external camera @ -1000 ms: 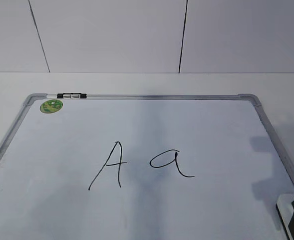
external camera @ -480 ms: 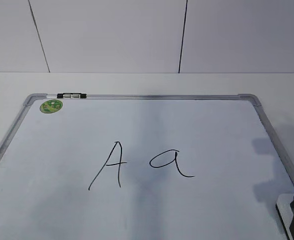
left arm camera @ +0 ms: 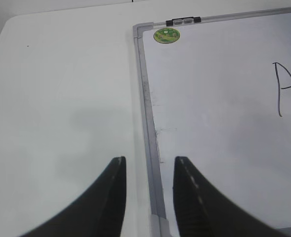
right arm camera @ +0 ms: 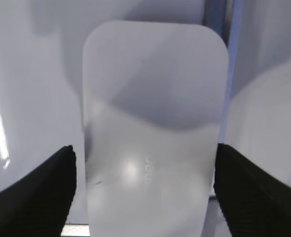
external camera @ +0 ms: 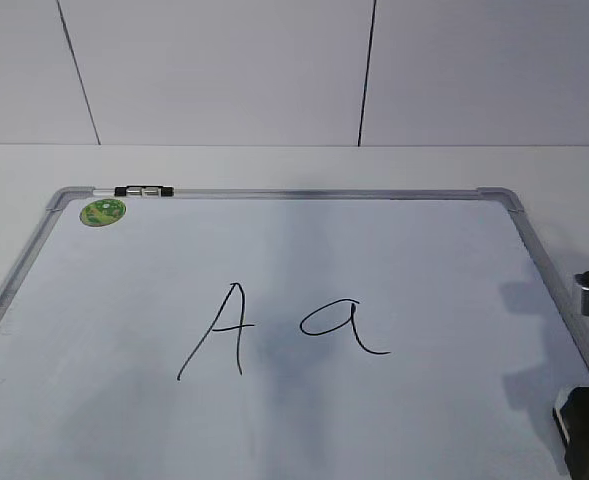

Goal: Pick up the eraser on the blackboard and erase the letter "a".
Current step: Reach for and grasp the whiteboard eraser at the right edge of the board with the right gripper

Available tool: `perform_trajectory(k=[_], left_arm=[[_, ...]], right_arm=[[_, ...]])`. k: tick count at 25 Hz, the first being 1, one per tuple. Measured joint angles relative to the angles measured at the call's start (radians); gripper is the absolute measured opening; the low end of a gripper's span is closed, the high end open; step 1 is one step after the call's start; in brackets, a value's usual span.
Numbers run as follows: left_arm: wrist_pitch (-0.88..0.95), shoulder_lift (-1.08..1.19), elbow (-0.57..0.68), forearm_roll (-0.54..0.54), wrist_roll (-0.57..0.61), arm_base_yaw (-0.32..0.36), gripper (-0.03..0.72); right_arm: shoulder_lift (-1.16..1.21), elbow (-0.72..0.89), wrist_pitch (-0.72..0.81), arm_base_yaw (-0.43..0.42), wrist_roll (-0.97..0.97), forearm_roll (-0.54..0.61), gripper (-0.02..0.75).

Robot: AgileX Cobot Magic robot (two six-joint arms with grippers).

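Right jaws astride the eraser [right arm camera: 152, 143]

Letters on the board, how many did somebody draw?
2. A tall capital A sits left of the middle of the whiteboard, and the letter "a" sits just to its right. No others show, though the board's near edge is cut off.

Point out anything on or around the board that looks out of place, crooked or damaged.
Nothing stands out. The board lies flat, both letters, "A" and "a", are unsmudged, the marker sits along the top frame, and the eraser rests between the right hand's open fingers.
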Motion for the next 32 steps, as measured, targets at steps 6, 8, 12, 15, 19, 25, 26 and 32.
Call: perform_trajectory(k=[6,8,12,15,19,25,26,32], left_arm=[[0.0,0.0,0.0,0.0,0.0,0.0,0.253],[0.0,0.0,0.0,0.0,0.0,0.0,0.253],[0.0,0.0,0.0,0.0,0.0,0.0,0.253],[0.0,0.0,0.0,0.0,0.0,0.0,0.253],[0.0,0.0,0.0,0.0,0.0,0.0,0.253],[0.0,0.0,0.0,0.0,0.0,0.0,0.253],[0.0,0.0,0.0,0.0,0.0,0.0,0.253],[0.0,0.0,0.0,0.0,0.0,0.0,0.253]], right_arm=[[0.02,0.0,-0.037,0.0,0.0,-0.003,0.667],[0.02,0.0,-0.041,0.0,0.0,-0.009,0.666],[0.02,0.0,-0.043,0.0,0.0,-0.021,0.665],[0.02,0.0,-0.037,0.0,0.0,-0.022,0.659],[0.02,0.0,-0.026,0.0,0.0,-0.024,0.651],[0.02,0.0,-0.022,0.0,0.0,-0.026,0.633],[0.02,0.0,-0.022,0.0,0.0,-0.026,0.633],[0.02,0.0,-0.025,0.0,0.002,-0.028,0.626]])
